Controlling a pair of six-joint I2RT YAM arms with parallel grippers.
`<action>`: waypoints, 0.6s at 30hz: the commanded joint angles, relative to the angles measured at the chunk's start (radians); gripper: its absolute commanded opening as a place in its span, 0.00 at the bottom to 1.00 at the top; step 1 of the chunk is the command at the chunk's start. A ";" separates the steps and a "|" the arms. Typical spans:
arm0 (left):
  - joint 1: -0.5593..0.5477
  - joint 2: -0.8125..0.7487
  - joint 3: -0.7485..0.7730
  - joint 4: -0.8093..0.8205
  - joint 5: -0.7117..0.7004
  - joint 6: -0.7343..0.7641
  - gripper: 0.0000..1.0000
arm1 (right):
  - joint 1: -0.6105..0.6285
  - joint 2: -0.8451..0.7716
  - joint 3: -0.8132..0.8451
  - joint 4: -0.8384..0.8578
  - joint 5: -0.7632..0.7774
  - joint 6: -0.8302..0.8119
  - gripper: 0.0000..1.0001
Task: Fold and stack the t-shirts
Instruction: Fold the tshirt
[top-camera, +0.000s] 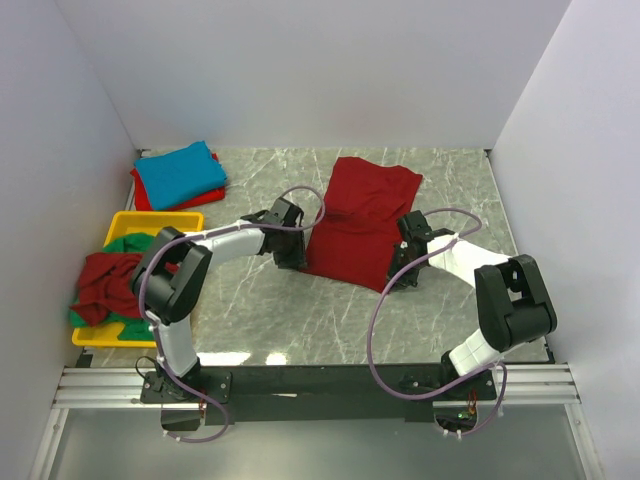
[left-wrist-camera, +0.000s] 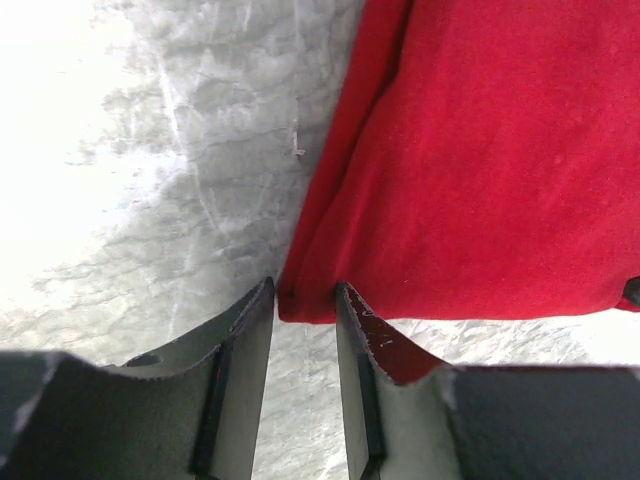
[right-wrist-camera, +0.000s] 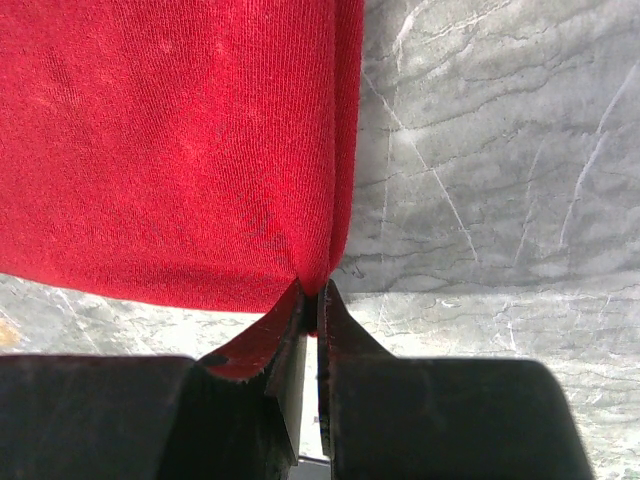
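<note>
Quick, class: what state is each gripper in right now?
Left gripper: open, jaws astride a corner of the dark red t-shirt.
Right gripper: shut on that t-shirt's edge.

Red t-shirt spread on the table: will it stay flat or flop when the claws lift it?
The red t-shirt will probably flop: it is soft cloth, puckered where the right claw pinches its corner. Its thin knit looks light, so it should lift easily. Held by the corners, the middle will likely sag.
</note>
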 joint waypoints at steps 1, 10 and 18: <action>-0.020 0.018 0.039 -0.008 -0.019 -0.003 0.38 | 0.009 0.031 -0.008 -0.003 0.012 -0.006 0.09; -0.037 0.050 0.036 -0.029 -0.042 -0.017 0.15 | 0.008 0.031 -0.002 -0.012 0.015 -0.020 0.08; -0.038 -0.016 0.016 -0.035 -0.039 -0.017 0.01 | 0.008 -0.005 0.010 -0.053 0.026 -0.043 0.00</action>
